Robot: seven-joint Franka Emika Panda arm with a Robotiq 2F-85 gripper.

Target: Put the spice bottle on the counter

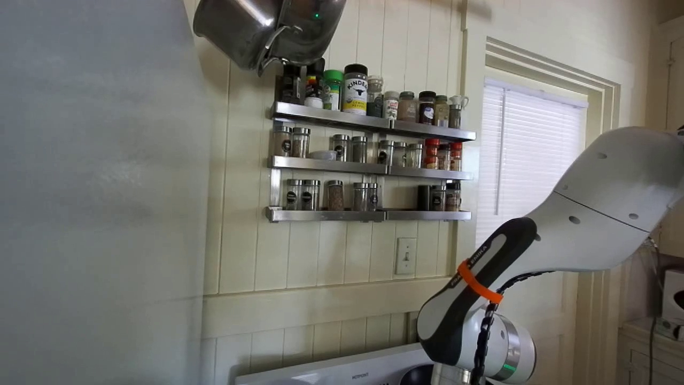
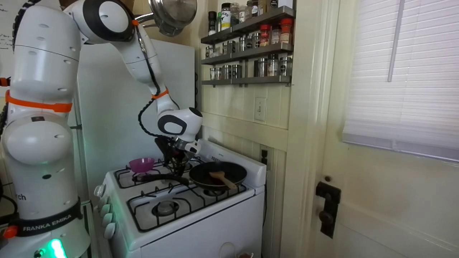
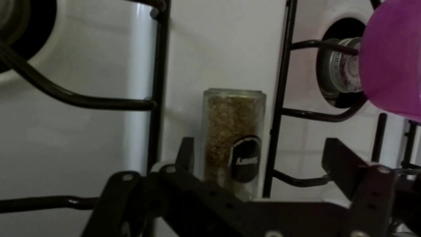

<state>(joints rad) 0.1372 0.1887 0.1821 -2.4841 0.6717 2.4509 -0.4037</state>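
Observation:
The spice bottle point(image 3: 232, 131), a clear glass jar of brown spice with a black oval label, appears to lie on the white stove top point(image 3: 227, 49), between two black grates. Its base points up the wrist view and its cap end is hidden behind the gripper. My gripper point(image 3: 260, 156) is open, with a finger on each side of the bottle. The left finger is close to the glass; a wide gap shows on the right. In an exterior view the gripper point(image 2: 176, 163) is low over the rear of the stove, and the bottle cannot be made out. The white stove and a cabinet top at the edge of an exterior view are counter-like surfaces seen.
A pink bowl point(image 2: 142, 165) sits on a grate beside the gripper. A black pan point(image 2: 235, 173) with a wooden utensil point(image 2: 222, 178) stands on the other side, its handle reaching toward the gripper. Metal wall shelves point(image 1: 331, 215) hold several jars. A steel pot point(image 1: 246, 32) hangs above.

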